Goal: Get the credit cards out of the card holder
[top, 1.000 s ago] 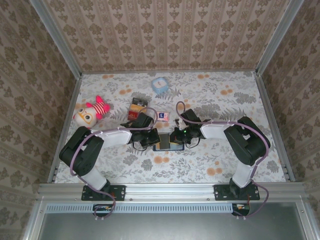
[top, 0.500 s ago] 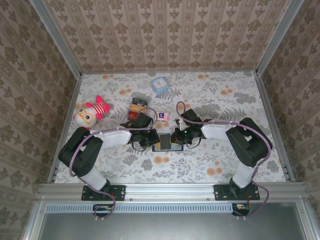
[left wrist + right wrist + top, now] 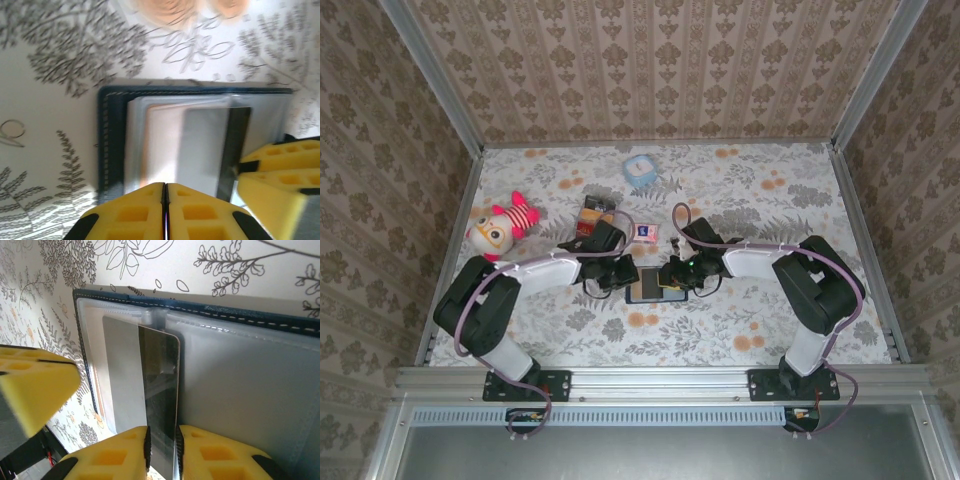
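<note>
The card holder (image 3: 647,288) lies open on the flowered table between my two grippers, its navy stitched rim (image 3: 106,145) framing clear sleeves. A pale orange credit card (image 3: 162,142) sits inside a sleeve. My left gripper (image 3: 165,192) is shut, pads together with nothing between them, its tips over the holder's left part. My right gripper (image 3: 161,437) has its jaws a little apart, astride a thin dark glossy leaf (image 3: 159,385) that stands up from the holder's middle (image 3: 240,385). That leaf's edge runs close to one pad. The right fingers (image 3: 280,172) show beside the holder in the left wrist view.
A plush doll (image 3: 500,228) lies at the left. A red-and-tan box (image 3: 595,215) and a small white packet (image 3: 647,232) sit just behind the grippers. A blue-and-white object (image 3: 640,170) stands further back. Patterned walls close in three sides.
The right jaws have parted slightly from shut. Both arms and the card holder have barely shifted.
</note>
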`<act>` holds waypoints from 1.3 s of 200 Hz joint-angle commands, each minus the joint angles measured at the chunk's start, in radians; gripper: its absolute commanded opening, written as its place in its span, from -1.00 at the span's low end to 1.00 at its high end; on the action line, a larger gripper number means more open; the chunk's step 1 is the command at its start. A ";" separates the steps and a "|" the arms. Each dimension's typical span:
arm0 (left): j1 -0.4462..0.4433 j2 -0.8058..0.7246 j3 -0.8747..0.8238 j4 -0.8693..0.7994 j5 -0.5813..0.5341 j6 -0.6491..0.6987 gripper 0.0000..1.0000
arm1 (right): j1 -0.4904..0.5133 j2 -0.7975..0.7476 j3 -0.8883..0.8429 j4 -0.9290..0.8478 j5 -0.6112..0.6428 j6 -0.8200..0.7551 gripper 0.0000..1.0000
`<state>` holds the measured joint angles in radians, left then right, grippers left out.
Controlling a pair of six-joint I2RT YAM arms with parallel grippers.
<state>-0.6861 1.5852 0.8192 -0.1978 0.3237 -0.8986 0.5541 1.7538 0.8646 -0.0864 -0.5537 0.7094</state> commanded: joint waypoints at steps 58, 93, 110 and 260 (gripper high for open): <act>0.005 0.069 0.048 0.013 0.054 0.034 -0.82 | -0.006 0.049 0.034 0.005 -0.018 0.004 -0.47; 0.002 0.094 0.046 0.009 0.056 0.034 -0.85 | -0.006 0.054 0.036 0.002 -0.015 0.004 -0.48; 0.001 0.102 0.038 -0.008 0.044 0.033 -0.85 | -0.006 0.058 0.035 -0.002 -0.006 0.007 -0.48; -0.013 0.105 0.002 -0.071 -0.040 0.041 -0.56 | -0.044 -0.064 -0.045 0.027 0.028 0.023 -0.97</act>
<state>-0.6937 1.6745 0.8505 -0.1890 0.3340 -0.8661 0.5369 1.7580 0.8558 -0.0174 -0.5838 0.7399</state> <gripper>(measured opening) 0.185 0.053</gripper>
